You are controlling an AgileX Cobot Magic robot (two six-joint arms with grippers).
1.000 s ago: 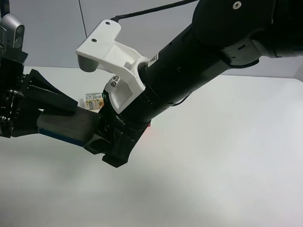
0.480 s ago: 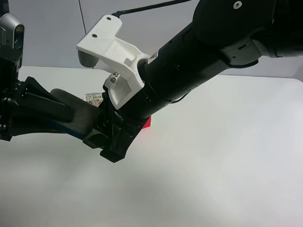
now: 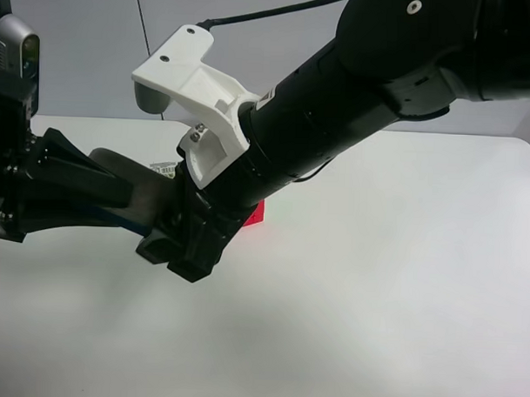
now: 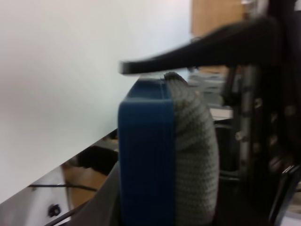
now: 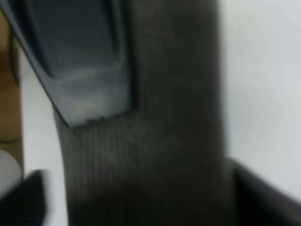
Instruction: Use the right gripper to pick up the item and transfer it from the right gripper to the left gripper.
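You see a thick, glossy black round arm (image 3: 355, 106) carrying a white moulded plastic bracket (image 3: 195, 83) with dark screw holes and two silver screws (image 3: 197, 137). A thin black cable (image 3: 271, 11) leaves its top. The other arm bears a silver-grey boxy module (image 3: 13, 55) above black wedge-shaped fingers (image 3: 83, 179).

The eraser (image 4: 169, 155) has ribbed matt felt and a blue, perhaps plastic, base.
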